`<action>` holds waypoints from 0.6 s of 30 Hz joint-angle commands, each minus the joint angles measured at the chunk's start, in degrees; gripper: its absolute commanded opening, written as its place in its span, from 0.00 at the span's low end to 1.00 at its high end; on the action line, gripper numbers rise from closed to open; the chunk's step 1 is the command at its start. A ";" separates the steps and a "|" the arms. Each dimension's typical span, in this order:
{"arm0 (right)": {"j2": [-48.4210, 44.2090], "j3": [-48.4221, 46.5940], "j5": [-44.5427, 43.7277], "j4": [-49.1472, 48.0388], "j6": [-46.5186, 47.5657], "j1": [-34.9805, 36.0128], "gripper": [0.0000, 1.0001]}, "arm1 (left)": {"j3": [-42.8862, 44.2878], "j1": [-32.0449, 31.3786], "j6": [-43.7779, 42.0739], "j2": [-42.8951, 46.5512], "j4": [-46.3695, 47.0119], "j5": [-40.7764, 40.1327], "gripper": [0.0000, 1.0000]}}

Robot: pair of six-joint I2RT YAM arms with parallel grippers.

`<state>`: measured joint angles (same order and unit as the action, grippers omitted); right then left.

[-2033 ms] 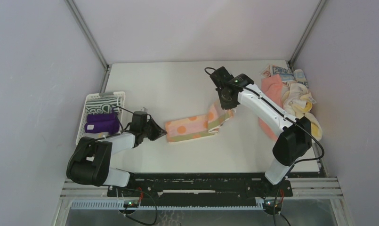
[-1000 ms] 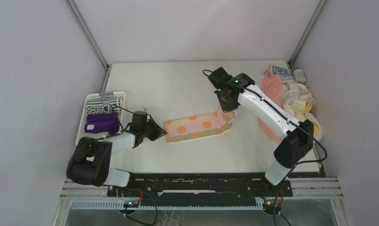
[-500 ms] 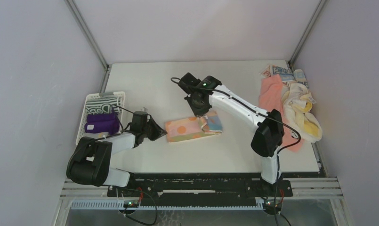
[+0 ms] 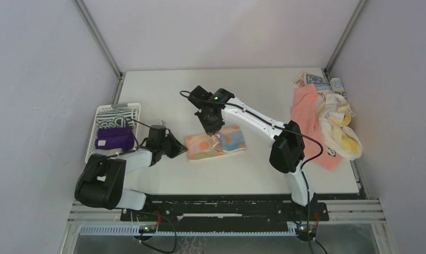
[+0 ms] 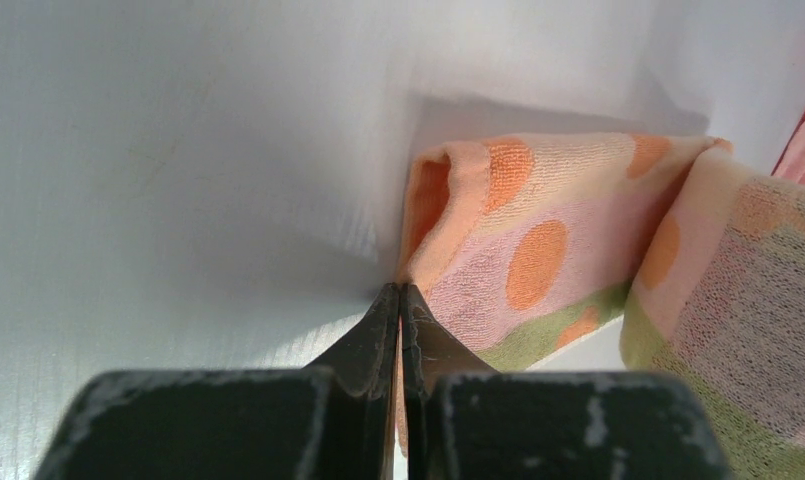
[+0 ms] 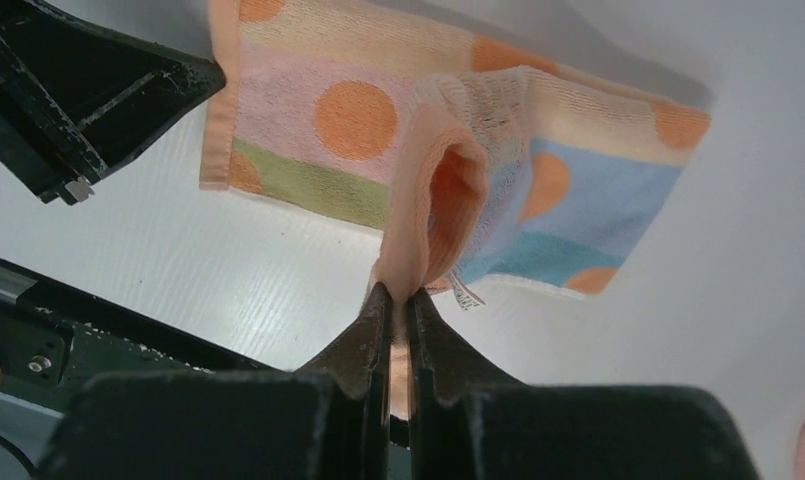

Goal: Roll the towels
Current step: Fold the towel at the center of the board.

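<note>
Left hand (image 5: 399, 291), right hand (image 6: 398, 292) on towel (image 4: 233, 141)

light: bright, even | shadows: soft | glare: mild on table (image 6: 258, 290) | focus: sharp

Orange-spotted towel (image 6: 353, 115) edge in right end effector (image 6: 398, 297)

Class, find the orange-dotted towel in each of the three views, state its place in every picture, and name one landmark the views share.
Top external: dotted towel in the middle of the table, partly folded over.
Left wrist: right half of the picture, its edge in the shut left pincer.
Right wrist: upper middle, a fold pinched in the right pincer.
Shared landmark: the towel's green stripe.
</note>
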<state>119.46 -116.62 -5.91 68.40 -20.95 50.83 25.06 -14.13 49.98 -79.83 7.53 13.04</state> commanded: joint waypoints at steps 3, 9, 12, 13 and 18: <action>1.98 -3.20 1.39 -1.53 -2.45 1.22 0.00 | -0.61 -0.65 -1.20 0.03 -1.11 -0.97 0.04; 3.68 -4.92 2.10 -2.03 -3.20 1.76 0.00 | -0.54 -0.74 -1.11 0.09 -1.10 -1.06 0.04; 4.54 -5.20 2.38 -2.40 -3.44 2.10 0.00 | -0.55 -0.92 -1.09 0.04 -1.11 -1.04 0.04; 4.83 -5.20 2.66 -2.66 -3.60 2.23 0.00 | -0.54 -0.96 -1.04 0.06 -0.97 -1.04 0.04; 6.16 -5.44 3.89 -3.89 -4.05 2.68 0.00 | -0.64 -1.12 -0.93 0.05 -0.76 -1.08 0.04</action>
<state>125.01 -119.50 -3.29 67.02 -23.42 52.58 25.06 -14.57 49.98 -79.83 7.57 13.02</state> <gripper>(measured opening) 0.019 0.044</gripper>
